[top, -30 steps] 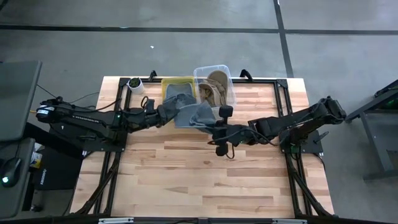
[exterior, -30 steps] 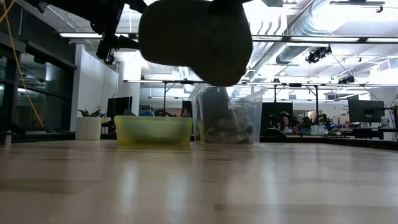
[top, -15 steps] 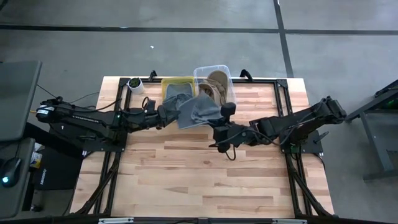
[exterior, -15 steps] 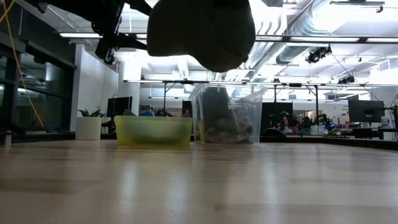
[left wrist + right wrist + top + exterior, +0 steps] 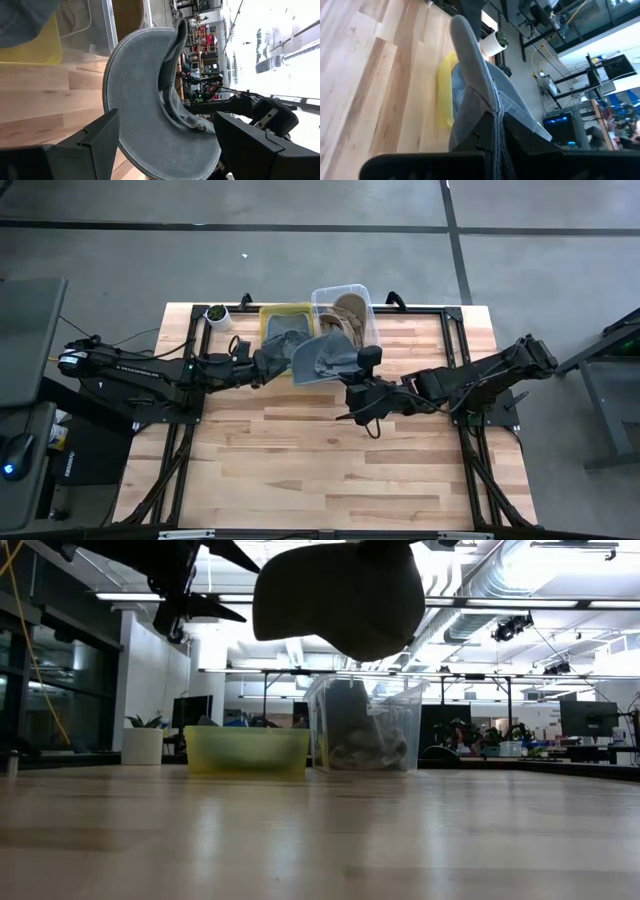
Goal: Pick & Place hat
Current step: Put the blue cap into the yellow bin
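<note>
A grey brimmed hat (image 5: 322,357) hangs high above the table, just in front of the two bins. My right gripper (image 5: 345,375) is shut on it from the table's right. My left gripper (image 5: 228,580) stands open at the hat's left side. Its two fingers (image 5: 100,142) frame the hat's brim (image 5: 135,100) in the left wrist view, and I cannot tell whether they touch it. Another grey hat (image 5: 282,338) lies in the yellow bin (image 5: 287,311). My right gripper pinches a fold of the hat's cloth (image 5: 490,100) between its two fingers, at the hat's right side. The fingers come from the table's right, slanting a little downward. The hat is lifted clear of the table, its brim (image 5: 340,595) tilted on edge.
A clear bin (image 5: 345,315) holding tan hats stands at the far edge, right of the yellow bin. A small white pot with a plant (image 5: 217,314) sits at the far left corner. Bare wooden tabletop (image 5: 320,460) fills the near half.
My right gripper has rolled and carried the grey hat slightly up and toward the table's far right, nearer the bins. The hat has turned with it, its brim tipping more on edge and drawing away from my left gripper.
</note>
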